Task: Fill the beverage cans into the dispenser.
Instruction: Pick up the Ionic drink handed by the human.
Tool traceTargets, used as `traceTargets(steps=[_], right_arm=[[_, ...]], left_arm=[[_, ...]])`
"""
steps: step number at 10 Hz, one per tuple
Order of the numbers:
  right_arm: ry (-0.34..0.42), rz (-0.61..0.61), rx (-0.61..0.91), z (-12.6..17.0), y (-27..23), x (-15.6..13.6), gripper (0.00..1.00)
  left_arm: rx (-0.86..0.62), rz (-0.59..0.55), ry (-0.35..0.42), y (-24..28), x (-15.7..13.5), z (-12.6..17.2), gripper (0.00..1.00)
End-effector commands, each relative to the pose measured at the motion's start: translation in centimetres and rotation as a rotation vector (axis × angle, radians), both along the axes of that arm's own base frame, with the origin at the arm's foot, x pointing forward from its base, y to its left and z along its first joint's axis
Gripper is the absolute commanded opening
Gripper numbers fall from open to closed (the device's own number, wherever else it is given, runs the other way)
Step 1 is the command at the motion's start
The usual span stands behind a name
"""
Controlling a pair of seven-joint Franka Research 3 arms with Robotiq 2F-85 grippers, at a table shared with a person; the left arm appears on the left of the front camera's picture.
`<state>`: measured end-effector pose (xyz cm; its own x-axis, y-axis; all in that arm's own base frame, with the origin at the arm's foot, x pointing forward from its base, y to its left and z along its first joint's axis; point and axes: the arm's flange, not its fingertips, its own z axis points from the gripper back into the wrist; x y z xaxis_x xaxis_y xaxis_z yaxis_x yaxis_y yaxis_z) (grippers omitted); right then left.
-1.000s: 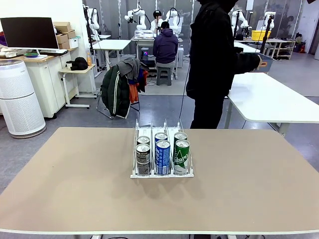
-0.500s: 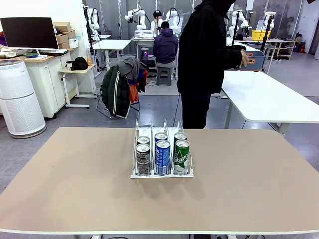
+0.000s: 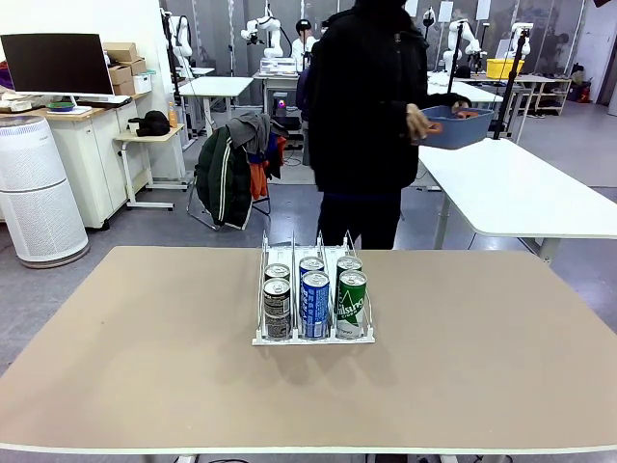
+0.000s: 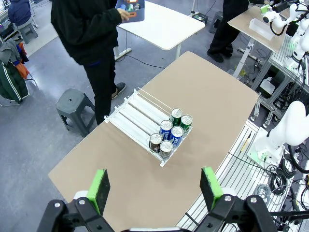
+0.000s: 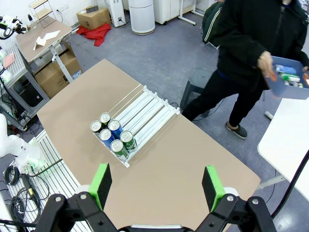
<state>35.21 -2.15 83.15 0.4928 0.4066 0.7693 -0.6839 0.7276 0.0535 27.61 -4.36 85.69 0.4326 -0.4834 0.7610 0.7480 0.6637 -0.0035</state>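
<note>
Metal cans are packed at the front of the rack; beyond it a tub is grasped by a person's hand; left gripper and right gripper are spread wide.

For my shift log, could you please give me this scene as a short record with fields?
dispenser: on the table, filled only at its near end
lanes, from robot's left: two dark cans, two blue cans, two green cans
person: far side, holding a blue tub
left gripper: open, empty, high above table
right gripper: open, empty, high above table
</note>
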Motion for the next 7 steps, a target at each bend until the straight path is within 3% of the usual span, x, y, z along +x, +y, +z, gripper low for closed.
traceTargets(steps=[1,7], right_arm=[[0.0,0.0,0.01,-0.04,0.19,0.09,1.0],[0.0,0.0,0.01,-0.04,0.19,0.09,1.0]], left_arm=[[-0.002,0.002,0.003,0.04,0.04,-0.03,1.0],[-0.002,0.002,0.003,0.04,0.04,-0.03,1.0]])
